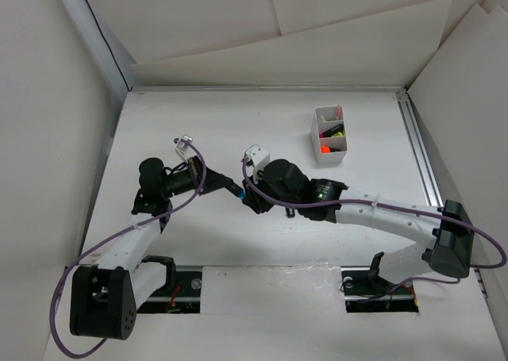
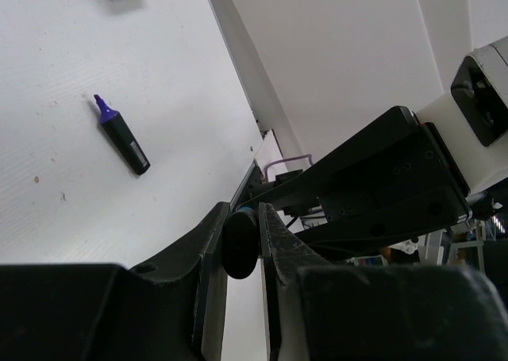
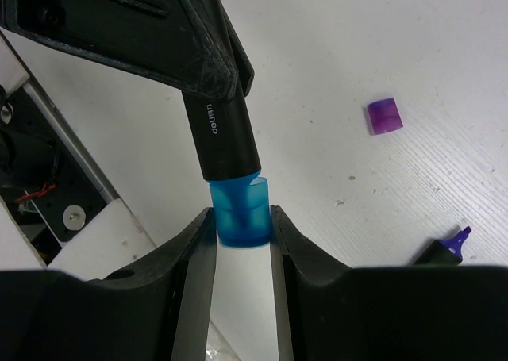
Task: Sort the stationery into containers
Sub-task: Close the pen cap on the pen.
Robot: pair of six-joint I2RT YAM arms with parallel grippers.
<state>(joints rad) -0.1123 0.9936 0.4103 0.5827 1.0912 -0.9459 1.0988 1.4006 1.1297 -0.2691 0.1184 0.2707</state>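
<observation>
Blue is the colour of the cap (image 3: 240,214) that is gripped between the fingers of the right gripper (image 3: 242,228). The cap is sat on the tip of a black marker (image 3: 224,135). The other end of that marker is squeezed in the left gripper (image 2: 240,222), whose fingers are closed tight on it. So the marker is held up in the air between the two arms, over the middle of the table (image 1: 198,123).

The step in hand looks like capping: the cap is lined up to be pushed onto the marker. It cannot be told if the cap is all the way on.

Next, the two grippers need to be pressed together in a straight line, so that the cap is clicked shut. Then one gripper has to be opened, and the marker has to be carried to the white box (image 1: 317,131), which is well apart, at the back, right of the middle. Some bright things are already in the box.

A purple marker (image 2: 123,135) with no cap is lying on the table, and a purple cap (image 3: 384,115) is lying near it. These are left to be done.
</observation>
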